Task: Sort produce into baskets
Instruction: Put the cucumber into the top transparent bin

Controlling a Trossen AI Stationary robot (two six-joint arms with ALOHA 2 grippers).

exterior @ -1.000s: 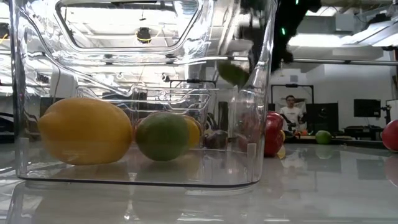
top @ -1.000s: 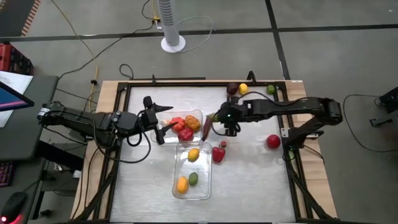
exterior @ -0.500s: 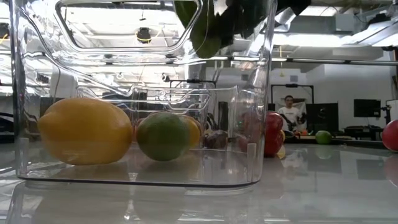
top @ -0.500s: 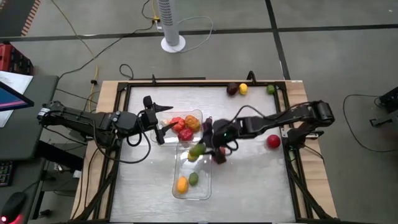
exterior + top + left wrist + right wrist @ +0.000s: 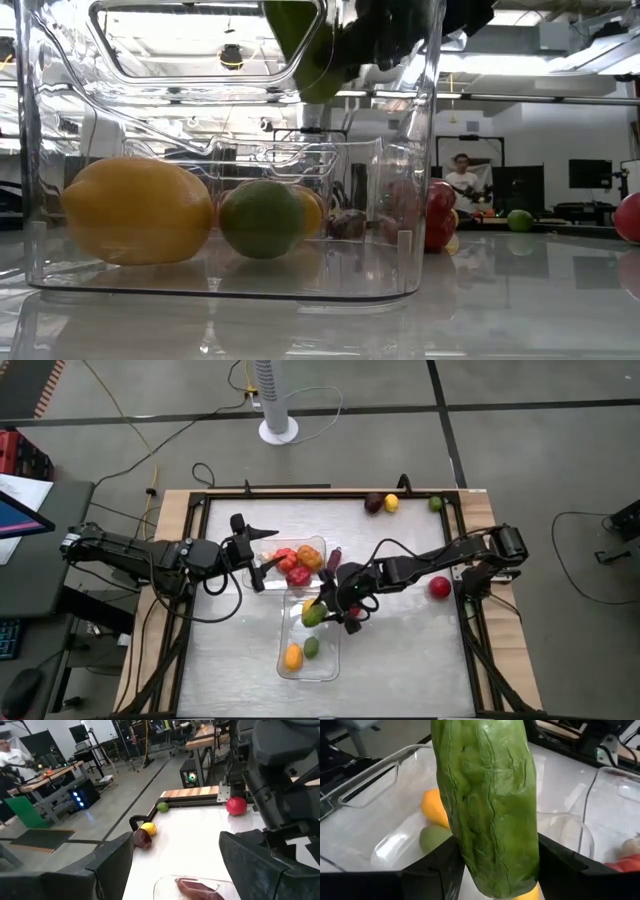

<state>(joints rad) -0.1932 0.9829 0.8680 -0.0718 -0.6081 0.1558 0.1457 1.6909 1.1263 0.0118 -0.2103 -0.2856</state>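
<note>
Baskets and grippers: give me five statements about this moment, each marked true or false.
1. The right gripper holds a green piece. True.
2. That green piece lies on the near basket's floor. False: it hangs above the basket.
3. The left gripper is shut on a red piece. False: it is open, holding nothing.
4. A red piece lies on the table outside both baskets. True.
5. The far basket holds only green pieces. False: red and orange ones.

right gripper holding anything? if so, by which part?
Yes. The right gripper is shut on a green wrinkled produce piece, pinched at one end, above the near basket. The left gripper holds nothing.
</note>
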